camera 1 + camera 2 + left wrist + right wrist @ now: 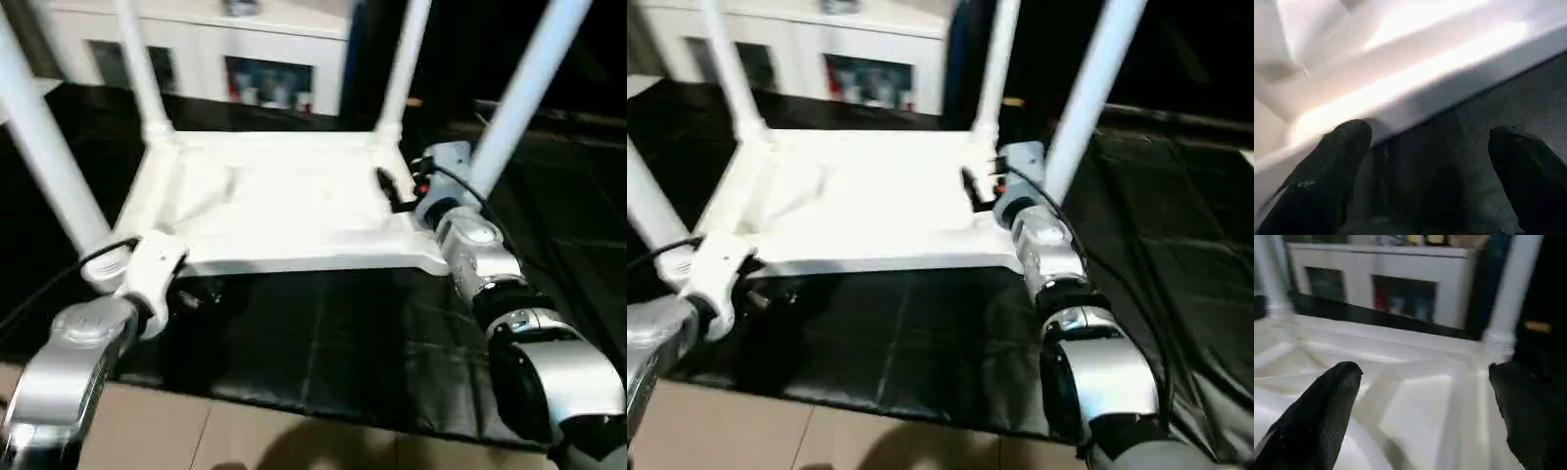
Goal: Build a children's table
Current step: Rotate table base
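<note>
The children's table lies upside down on a black cloth, its white ribbed underside [284, 206] facing up. All four white legs stand upright in the corner sockets: near left [44, 147], far left [142, 69], far right [404, 59] and near right [524, 88]. My left gripper [1430, 161] is open, low beside the near-left corner, just below the top's rim [1415, 83]; nothing lies between its fingers [1332, 166]. My right gripper [1425, 396] is open above the underside at the near-right corner, close to the near-right leg, holding nothing. Its black fingers [390, 188] reach in over the rim.
A black cloth [323, 333] covers the work surface under the table. Tan floor [196, 431] shows at the near edge. A white glass-door cabinet [245, 59] stands behind. Cables run along my right forearm [480, 255].
</note>
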Robot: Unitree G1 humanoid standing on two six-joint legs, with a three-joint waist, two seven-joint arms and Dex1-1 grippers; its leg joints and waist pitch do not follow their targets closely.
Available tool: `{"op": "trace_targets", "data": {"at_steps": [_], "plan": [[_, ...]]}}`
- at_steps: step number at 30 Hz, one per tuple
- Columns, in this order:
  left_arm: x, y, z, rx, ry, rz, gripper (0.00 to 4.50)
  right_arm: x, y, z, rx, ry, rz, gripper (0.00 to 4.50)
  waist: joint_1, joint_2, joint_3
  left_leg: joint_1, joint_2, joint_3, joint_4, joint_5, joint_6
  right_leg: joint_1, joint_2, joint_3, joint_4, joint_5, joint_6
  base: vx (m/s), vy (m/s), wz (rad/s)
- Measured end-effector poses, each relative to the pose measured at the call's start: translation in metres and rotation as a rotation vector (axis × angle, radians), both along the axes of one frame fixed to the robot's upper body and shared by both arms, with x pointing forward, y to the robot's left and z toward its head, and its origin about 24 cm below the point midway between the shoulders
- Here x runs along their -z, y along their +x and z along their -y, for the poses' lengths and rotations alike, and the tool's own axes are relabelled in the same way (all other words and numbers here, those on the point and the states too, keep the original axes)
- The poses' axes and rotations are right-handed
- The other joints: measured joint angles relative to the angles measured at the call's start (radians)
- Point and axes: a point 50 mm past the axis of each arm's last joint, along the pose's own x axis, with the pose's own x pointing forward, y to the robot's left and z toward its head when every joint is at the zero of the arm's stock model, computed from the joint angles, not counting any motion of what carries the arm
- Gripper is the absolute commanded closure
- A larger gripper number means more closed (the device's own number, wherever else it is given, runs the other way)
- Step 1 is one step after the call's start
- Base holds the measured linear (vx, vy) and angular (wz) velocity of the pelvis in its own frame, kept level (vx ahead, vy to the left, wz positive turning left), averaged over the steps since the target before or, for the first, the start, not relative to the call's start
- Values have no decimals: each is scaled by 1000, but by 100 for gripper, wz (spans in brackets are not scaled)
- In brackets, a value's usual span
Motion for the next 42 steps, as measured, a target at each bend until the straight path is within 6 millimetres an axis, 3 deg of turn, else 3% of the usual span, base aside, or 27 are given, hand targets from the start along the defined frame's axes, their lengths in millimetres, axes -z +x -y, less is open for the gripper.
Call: {"op": "trace_targets", "data": {"at_steps": [4, 7, 10, 14, 20, 27, 34, 42], "plan": [[11, -22, -13, -192, -29, 56, 3, 10, -23, -20, -220, 78, 64, 0, -8, -4, 0, -1, 1, -1, 0, 0, 1, 0, 1, -1, 0, -4, 0, 0, 0, 0], [7, -31, -27, -352, -54, 141, 3, 14, -39, -29, -302, 76, 137, 0, -2, -7, 1, -1, 2, -1, 0, 0, 1, 1, 1, -1, -1, -4, 1, 0, 0, 0], [-1, -34, -35, -420, -47, 207, 3, 6, -47, -36, -374, -11, 249, 0, 9, -8, 0, 0, 1, -1, 0, 0, 1, 2, 1, -1, -1, -5, 3, 0, 0, 0], [-1, -39, -42, -531, -52, 249, 3, 4, -60, -44, -451, -142, 368, 0, 12, -14, -3, 1, 2, -1, 0, 0, 1, 5, 1, -1, -1, -8, 8, 0, 0, 0], [-9, -46, -59, -720, -41, 350, 3, 9, -75, -41, -449, -139, 430, 0, 8, -18, -6, 0, 1, -3, 0, 0, 1, 6, 1, -1, -2, -8, 8, 0, 0, 0], [-10, -44, -59, -743, -104, 373, 3, -2, -83, -37, -432, -195, 591, 0, 10, -23, -9, 0, 1, -3, 0, 0, 1, 6, 1, -1, -2, -8, 10, 0, 0, 0], [-36, -27, -61, -632, -140, 491, 3, -5, -90, -38, -454, -251, 666, 0, 8, -28, -9, 1, 1, -3, 0, 0, 1, 6, 2, 0, -2, -8, 9, 0, 0, 0], [-52, -10, -63, -459, -170, 491, 3, 3, -87, -42, -472, -254, 578, 0, 6, -28, -9, 1, 1, -3, 0, 0, 1, 6, 4, 2, -1, -8, 9, 0, 0, 0]]}}
